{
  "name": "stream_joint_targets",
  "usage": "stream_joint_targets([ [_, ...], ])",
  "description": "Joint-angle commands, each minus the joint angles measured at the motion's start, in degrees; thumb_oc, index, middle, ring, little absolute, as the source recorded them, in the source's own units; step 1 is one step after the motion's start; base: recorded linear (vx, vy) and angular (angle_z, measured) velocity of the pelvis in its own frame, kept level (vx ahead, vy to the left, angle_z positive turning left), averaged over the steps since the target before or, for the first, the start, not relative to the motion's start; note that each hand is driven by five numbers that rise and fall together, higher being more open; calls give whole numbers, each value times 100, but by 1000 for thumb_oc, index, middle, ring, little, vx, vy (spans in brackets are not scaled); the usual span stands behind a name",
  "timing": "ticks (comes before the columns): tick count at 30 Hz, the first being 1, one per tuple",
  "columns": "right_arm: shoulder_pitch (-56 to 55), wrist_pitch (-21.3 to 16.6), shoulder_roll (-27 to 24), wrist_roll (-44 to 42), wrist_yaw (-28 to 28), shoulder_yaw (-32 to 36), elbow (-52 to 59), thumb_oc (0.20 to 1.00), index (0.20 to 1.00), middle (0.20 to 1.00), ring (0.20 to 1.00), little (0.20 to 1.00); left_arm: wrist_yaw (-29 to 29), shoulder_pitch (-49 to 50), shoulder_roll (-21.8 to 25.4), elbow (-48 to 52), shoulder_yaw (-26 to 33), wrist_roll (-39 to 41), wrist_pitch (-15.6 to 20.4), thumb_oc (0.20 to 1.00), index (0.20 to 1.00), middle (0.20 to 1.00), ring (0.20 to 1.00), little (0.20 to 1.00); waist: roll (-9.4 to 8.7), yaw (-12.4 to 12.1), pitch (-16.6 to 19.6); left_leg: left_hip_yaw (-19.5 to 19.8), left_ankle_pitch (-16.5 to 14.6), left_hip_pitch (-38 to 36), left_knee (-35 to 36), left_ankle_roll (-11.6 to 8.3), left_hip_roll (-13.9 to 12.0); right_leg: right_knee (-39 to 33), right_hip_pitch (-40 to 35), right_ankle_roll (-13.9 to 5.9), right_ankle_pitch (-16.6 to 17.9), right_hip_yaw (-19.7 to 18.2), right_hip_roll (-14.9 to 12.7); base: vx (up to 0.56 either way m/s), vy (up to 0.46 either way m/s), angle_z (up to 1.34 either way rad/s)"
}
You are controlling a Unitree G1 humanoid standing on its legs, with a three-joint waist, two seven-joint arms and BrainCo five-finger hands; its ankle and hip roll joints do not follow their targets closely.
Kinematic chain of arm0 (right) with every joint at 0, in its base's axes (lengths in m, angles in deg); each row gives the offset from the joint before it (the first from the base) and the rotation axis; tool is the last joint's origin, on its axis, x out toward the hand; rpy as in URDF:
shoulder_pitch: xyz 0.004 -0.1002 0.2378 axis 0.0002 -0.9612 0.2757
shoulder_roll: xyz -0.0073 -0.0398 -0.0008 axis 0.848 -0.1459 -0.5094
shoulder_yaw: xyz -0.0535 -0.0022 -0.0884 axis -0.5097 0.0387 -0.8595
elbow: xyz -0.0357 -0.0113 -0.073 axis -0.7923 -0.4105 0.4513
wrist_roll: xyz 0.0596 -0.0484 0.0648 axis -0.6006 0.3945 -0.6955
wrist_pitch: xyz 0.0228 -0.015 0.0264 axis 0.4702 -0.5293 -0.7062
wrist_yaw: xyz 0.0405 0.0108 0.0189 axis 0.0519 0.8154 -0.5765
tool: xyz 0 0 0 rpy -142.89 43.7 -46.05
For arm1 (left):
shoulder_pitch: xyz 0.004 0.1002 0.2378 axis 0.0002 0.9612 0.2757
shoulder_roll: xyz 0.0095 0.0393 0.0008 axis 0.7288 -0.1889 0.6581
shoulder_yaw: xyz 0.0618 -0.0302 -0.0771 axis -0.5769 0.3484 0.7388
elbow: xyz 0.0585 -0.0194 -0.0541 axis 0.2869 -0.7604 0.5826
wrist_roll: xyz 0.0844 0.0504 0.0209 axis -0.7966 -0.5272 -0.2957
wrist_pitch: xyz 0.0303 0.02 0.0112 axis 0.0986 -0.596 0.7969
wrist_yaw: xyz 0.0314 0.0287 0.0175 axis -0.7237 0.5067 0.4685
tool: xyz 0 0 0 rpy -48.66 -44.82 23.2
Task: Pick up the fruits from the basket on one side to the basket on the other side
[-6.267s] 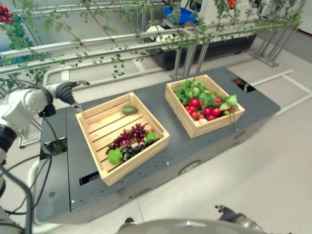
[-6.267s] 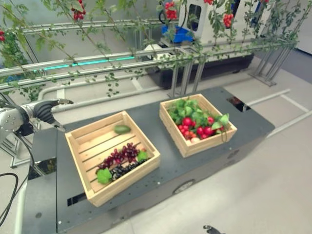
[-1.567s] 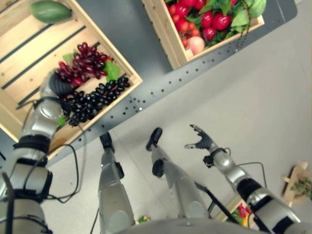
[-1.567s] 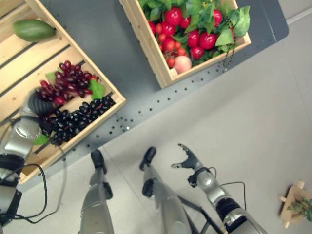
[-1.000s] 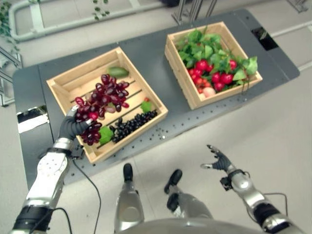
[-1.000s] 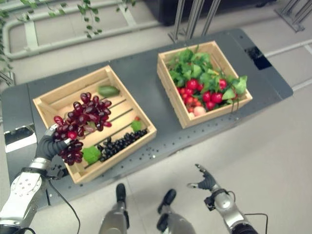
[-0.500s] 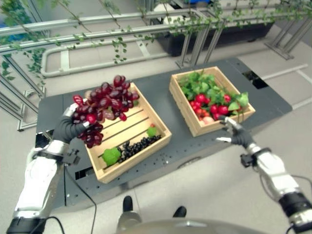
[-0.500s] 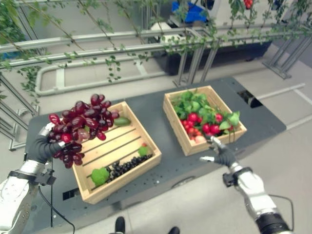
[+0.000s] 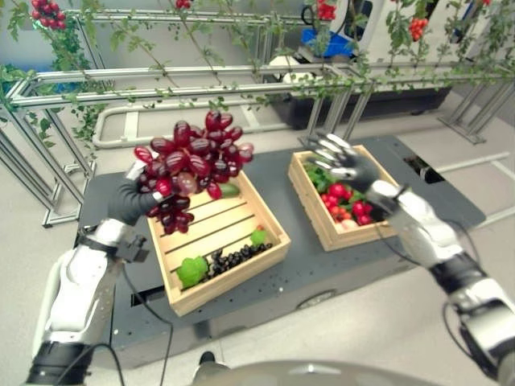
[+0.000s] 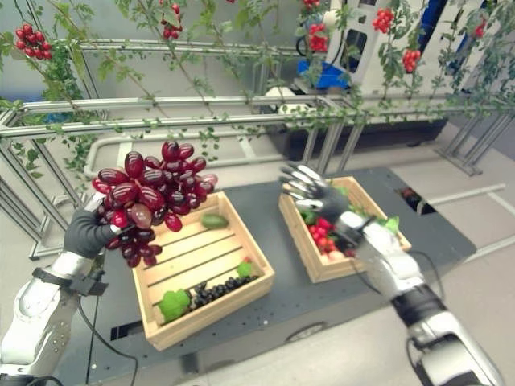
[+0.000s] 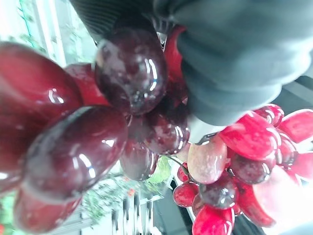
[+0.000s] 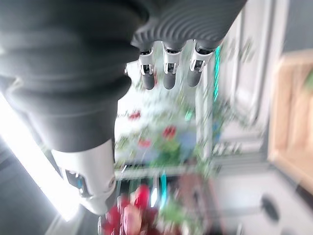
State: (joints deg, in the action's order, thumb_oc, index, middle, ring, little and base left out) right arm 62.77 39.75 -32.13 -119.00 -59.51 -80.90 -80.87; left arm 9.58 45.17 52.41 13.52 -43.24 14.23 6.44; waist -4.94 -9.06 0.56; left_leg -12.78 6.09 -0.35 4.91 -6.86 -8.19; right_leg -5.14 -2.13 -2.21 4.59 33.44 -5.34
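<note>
The left hand (image 9: 129,201) is closed around a bunch of red grapes (image 9: 191,165) and holds it high in the air, above the far left corner of the left wooden crate (image 9: 233,269). In the left wrist view the dark red berries (image 11: 73,147) press directly against the hand's dark cover, and some lighter red berries hang further away.

The right hand (image 9: 342,165) is raised over the right wooden crate (image 9: 318,221), with its fingers spread and straight, and it holds nothing. In the right wrist view its fingers (image 12: 168,73) are also stretched out with free space in front of them.

Inside the left crate lie a bunch of black grapes (image 9: 237,259) near the front edge, a green leaf (image 9: 191,270) beside it, and a green avocado-like fruit (image 9: 228,190) at the far side. The right crate is full of small red fruits (image 9: 346,205) mixed with green leaves (image 10: 386,225). Both crates stand apart on a dark grey table (image 9: 354,269). Behind the table there are metal rails (image 9: 161,76) with green vines and red berry clusters.
</note>
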Motion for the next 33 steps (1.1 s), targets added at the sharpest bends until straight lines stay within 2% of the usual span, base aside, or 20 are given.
stream_joint_targets([
  [1, 643, -145, 458, -474, 74, -259, 327, 1000, 1000, 1000, 1000, 1000, 97, -676, 1, 335, -356, -81, 610, 200, 200, 200, 200, 200, -174, -97, 401, -207, -533, 204, -373, 202, 347, 211, -100, -514, -316, 66, -486, 0, 0, 0],
  [4, 768, -123, 717, -478, 77, -434, 449, 1000, 1000, 1000, 1000, 1000, 78, -833, -94, 307, -563, -148, 628, 200, 200, 200, 200, 200, -177, -88, 430, -218, -535, 176, -375, 208, 343, 220, -129, -499, -329, 61, -480, 0, 0, 0],
  [5, 1002, -97, 934, -410, 127, -686, 580, 1000, 1000, 1000, 1000, 1000, 100, -991, -164, 291, -730, -243, 638, 200, 200, 200, 200, 200, -183, -101, 476, -222, -539, 155, -380, 206, 335, 230, -147, -490, -339, 60, -480, 0, 0, 0],
  [10, 1103, -26, 1243, -384, 192, -956, 877, 1000, 1000, 1000, 1000, 1000, 118, -1209, -218, 237, -1062, -590, 671, 200, 200, 200, 200, 200, -152, -83, 523, -211, -528, 132, -369, 204, 336, 224, -184, -485, -333, 63, -477, -22, 9, -4],
  [17, 1363, 20, 1300, -366, 257, -1206, 1174, 1000, 1000, 1000, 1000, 1000, 162, -1247, -165, 223, -1130, -919, 697, 200, 200, 200, 200, 200, -86, -92, 580, -216, -477, 168, -304, 226, 389, 175, -122, -510, -232, 10, -510, -14, 10, 0],
  [33, 1472, 56, 1488, -249, 263, -1412, 1249, 1000, 1000, 1000, 1000, 1000, 320, -1227, -188, -140, -1311, -1365, 608, 200, 200, 200, 200, 200, -5, 1, 570, -287, -582, 33, -362, 290, 408, 293, -189, -513, -276, -15, -563, 6, 4, -4],
])
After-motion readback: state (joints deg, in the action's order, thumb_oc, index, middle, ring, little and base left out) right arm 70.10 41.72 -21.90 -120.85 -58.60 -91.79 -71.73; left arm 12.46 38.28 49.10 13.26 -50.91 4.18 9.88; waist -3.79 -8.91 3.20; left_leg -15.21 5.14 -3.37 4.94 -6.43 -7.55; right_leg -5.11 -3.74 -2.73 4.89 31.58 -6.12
